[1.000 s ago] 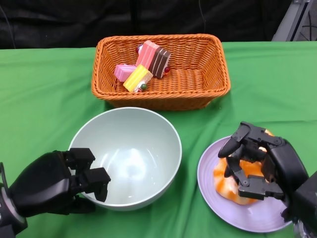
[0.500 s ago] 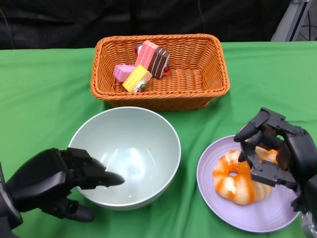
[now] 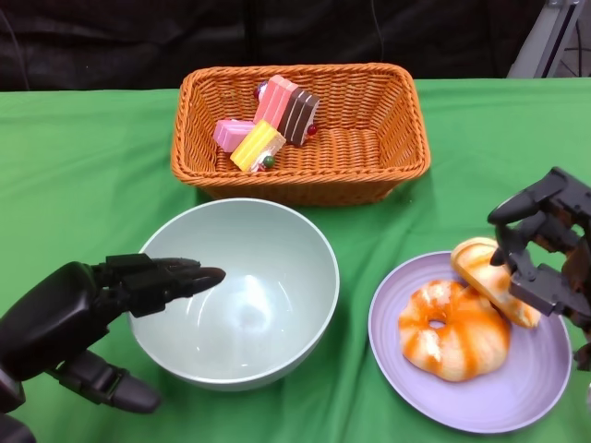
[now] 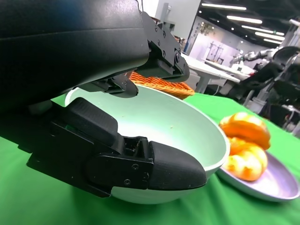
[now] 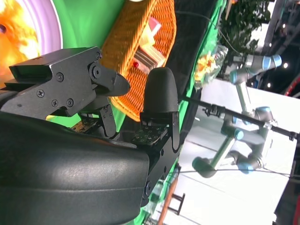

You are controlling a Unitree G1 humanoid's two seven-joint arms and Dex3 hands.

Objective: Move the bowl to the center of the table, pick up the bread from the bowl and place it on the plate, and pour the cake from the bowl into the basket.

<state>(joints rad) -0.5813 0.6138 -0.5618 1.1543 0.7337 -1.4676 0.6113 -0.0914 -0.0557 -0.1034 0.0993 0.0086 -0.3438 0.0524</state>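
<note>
Left hand [image 3: 83,318] hangs released, fingers spread over the bowl's [image 3: 277,268] near rim; right hand [image 3: 545,254], also empty, hovers over the plate's right side. Bowl looks emptied.

right hand [image 3: 549,245]: cut off by head view's right edge | plate [image 3: 406,365]: far rim behind right hand | bowl [image 4: 187,126]: near wall hidden by left hand [image 4: 93,117] in left wrist view | cakes [image 3: 263,125] in basket [image 3: 388,157]: decorations too small to tell
</note>
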